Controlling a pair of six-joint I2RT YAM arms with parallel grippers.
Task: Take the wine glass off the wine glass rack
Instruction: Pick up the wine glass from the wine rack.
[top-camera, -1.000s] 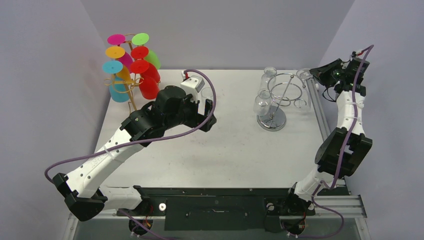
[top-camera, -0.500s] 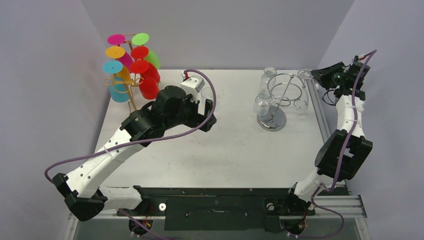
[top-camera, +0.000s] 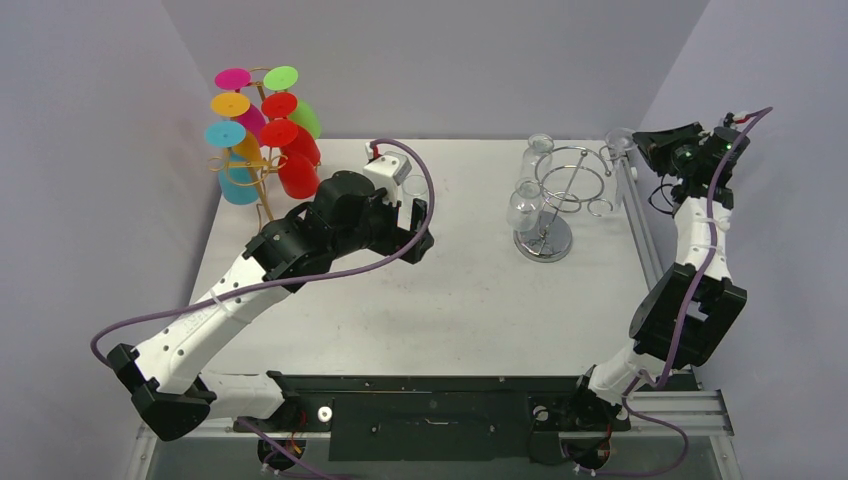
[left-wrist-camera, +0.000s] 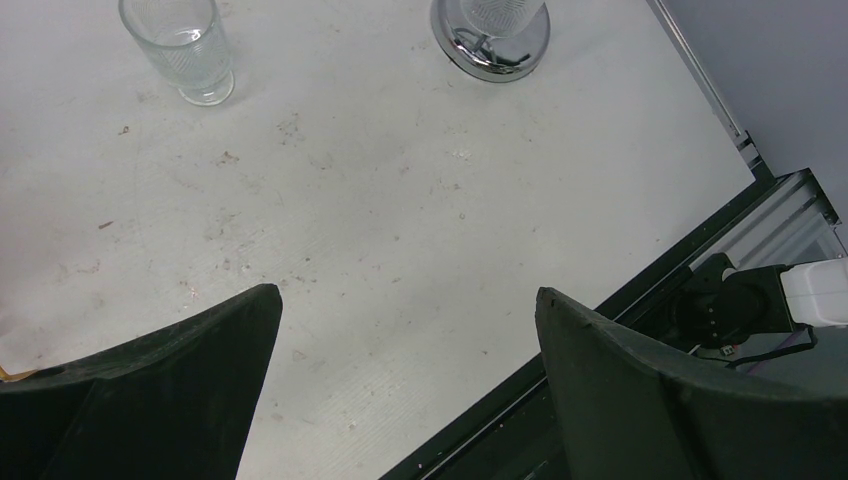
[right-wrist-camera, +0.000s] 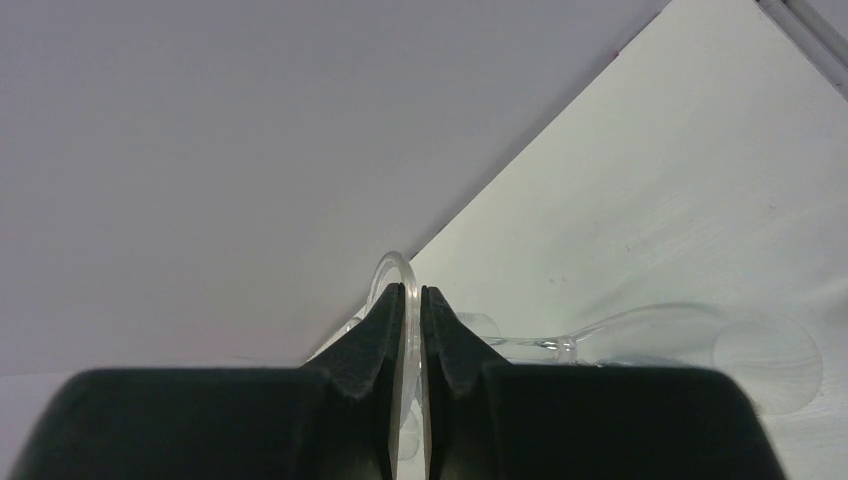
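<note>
Pinching a wine glass (right-wrist-camera: 396, 262) by its thin edge, the right gripper (right-wrist-camera: 408, 300) is closing almost fully, keeping the glass just beyond its fingertips and seemingly clear of the wine glass rack (top-camera: 543, 243). The left gripper (left-wrist-camera: 408, 295) is gaping empty.

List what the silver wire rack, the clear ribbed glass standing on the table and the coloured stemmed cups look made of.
Silver wire rack: polished metal, probably chromed steel; its round base mirrors light.
Clear ribbed glass: see-through; glass or clear plastic, I cannot tell which.
Coloured stemmed cups: likely plastic; flat, saturated colours, no sparkle.
</note>
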